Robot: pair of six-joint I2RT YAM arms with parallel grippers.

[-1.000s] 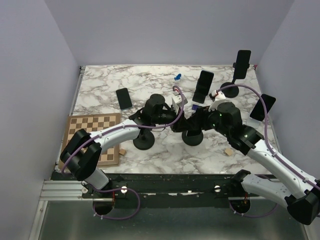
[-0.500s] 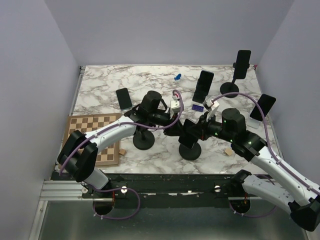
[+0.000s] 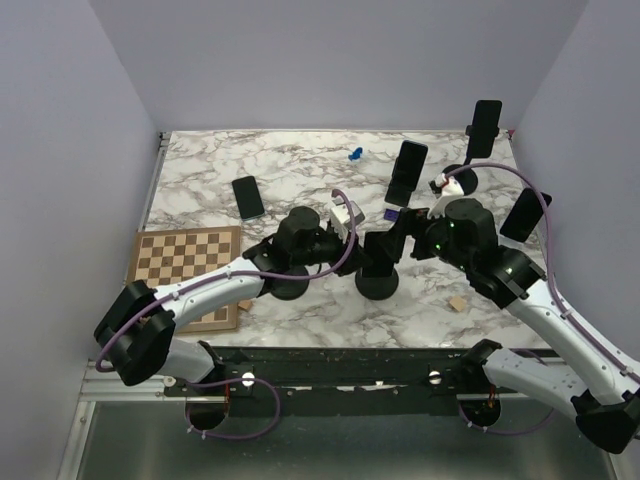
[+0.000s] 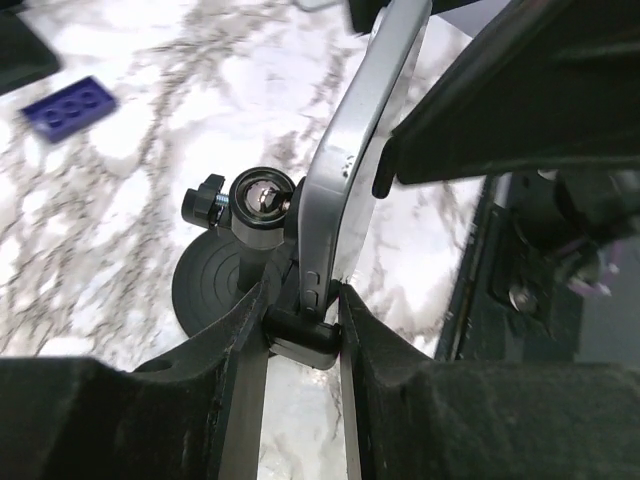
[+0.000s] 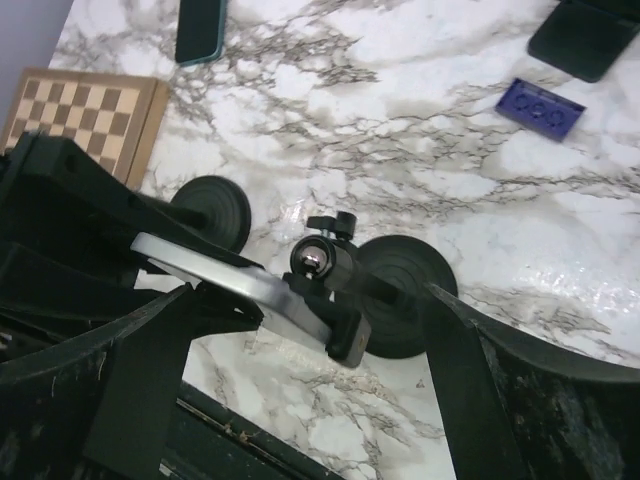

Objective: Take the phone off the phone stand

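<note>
On the marble table (image 3: 300, 160), from the left of the top view: one chessboard (image 3: 185, 265), two small wooden blocks, one at the board's lower right corner (image 3: 243, 303) and one at the lower right of the frame (image 3: 457, 303), and five phones. One is a flat phone (image 3: 248, 197) lying above the board. To its right come the task's phone (image 3: 380, 250), a leaning phone (image 3: 407, 172), a raised phone (image 3: 485, 128) and a right-edge phone (image 3: 525, 213). There is also one blue brick (image 3: 394, 213).

The phone sits in the clamp of the phone stand (image 3: 378, 288) at lower centre, just right of a second round base (image 5: 215, 210). In the left wrist view it shows edge-on, with its long axis rising from the clamp toward the top of the frame and tilted slightly right.

The left hand (image 4: 298, 305) is pinched onto the stand's clamp. The right hand (image 5: 310, 310) is spread wide, with one finger on each side of the phone and neither touching it.
</note>
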